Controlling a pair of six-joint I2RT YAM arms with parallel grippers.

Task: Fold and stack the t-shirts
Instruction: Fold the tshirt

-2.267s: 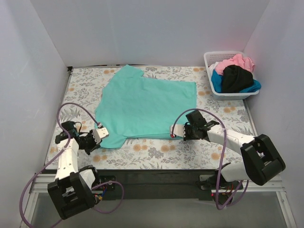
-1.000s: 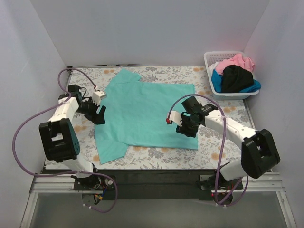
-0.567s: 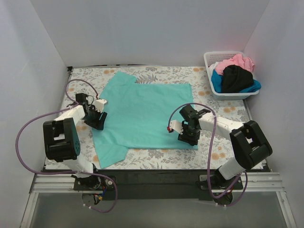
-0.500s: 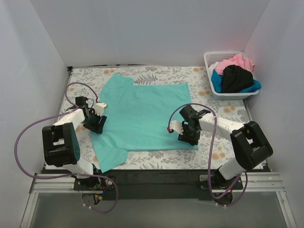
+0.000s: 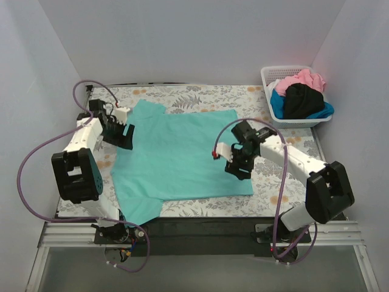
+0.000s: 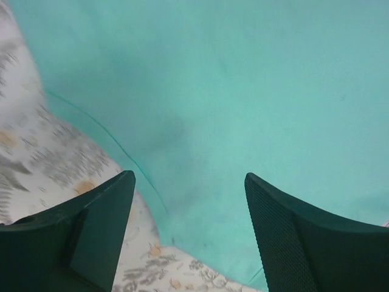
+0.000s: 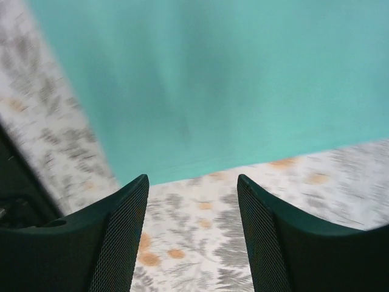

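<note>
Left fingers (image 6: pixel 91 237) and right fingers (image 7: pixel 121 243) both gape empty above the flat, smooth teal-green t-shirt (image 5: pixel 182 152).

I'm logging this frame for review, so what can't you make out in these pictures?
Top view: the basket wall and piling hide how many shirts it holds.
Top view: the right end effector covers the teal shirt beneath it; contact unclear.
Right wrist view: motion blur smears the table cloth.
Left wrist view: frame edges cut off the teal shirt.
</note>
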